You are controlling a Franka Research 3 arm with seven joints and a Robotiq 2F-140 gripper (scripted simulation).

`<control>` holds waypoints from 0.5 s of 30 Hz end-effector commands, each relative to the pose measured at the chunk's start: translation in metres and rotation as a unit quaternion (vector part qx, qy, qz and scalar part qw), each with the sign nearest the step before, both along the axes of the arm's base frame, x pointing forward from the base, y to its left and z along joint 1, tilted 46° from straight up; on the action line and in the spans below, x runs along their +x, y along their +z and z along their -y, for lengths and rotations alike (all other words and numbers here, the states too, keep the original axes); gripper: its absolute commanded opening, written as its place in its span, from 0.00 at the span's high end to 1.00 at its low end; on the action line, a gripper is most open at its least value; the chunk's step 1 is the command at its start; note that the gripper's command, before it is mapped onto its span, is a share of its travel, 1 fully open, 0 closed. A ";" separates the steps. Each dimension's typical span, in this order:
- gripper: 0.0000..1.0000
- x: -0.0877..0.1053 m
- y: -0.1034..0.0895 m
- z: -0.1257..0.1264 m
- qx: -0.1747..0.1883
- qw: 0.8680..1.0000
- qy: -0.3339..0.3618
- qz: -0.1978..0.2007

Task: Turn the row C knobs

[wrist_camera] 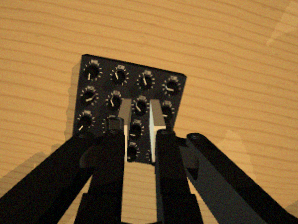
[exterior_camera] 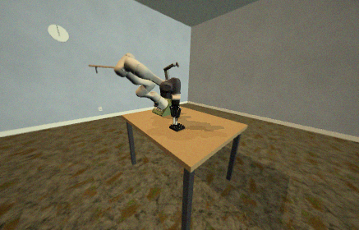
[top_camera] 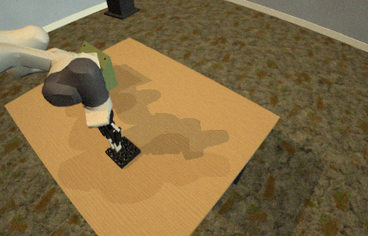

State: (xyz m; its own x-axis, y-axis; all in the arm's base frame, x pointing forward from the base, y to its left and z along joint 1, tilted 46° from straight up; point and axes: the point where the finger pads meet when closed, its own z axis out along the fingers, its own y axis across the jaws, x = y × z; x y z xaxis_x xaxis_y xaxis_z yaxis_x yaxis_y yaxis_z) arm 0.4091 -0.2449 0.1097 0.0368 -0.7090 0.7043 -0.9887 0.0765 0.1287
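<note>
Bench top point(top_camera: 177, 101) point(exterior_camera: 185, 135): tan-orange, with fine parallel wood grain. Bench legs point(exterior_camera: 187, 197): dark grey. Knob box point(top_camera: 123, 157) point(exterior_camera: 178, 129) point(wrist_camera: 102, 106): black, bearing black knobs, each with a white line, ringed by pale marks. Arm point(top_camera: 13, 59) point(exterior_camera: 141, 71): cream-white, dark grey at the wrist joint point(top_camera: 80, 82) point(exterior_camera: 170, 87). Claw point(top_camera: 114, 136) point(exterior_camera: 176, 117) point(wrist_camera: 140, 112): black linkages, pale grey-white fingertips. Plate by the arm point(top_camera: 109, 73) point(exterior_camera: 166, 108): olive green. Floor point(top_camera: 320, 126) point(exterior_camera: 78, 177): mottled grey-brown, rust-orange patches, green flecks. Walls: pale blue point(exterior_camera: 98, 74) and grey point(exterior_camera: 283, 70). Skirting point(top_camera: 312, 29) point(exterior_camera: 37, 126): off-white. Clock face point(exterior_camera: 58, 33): cream, dark hand.
</note>
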 end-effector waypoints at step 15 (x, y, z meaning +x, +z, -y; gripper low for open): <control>0.88 -0.001 -0.003 0.001 0.001 1.000 0.000 0.001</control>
State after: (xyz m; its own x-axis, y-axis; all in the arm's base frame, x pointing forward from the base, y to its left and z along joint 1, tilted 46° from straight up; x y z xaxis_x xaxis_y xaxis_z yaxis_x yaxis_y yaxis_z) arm 0.4092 -0.2449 0.1092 0.0381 -0.7090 0.7042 -0.9888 0.0751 0.1291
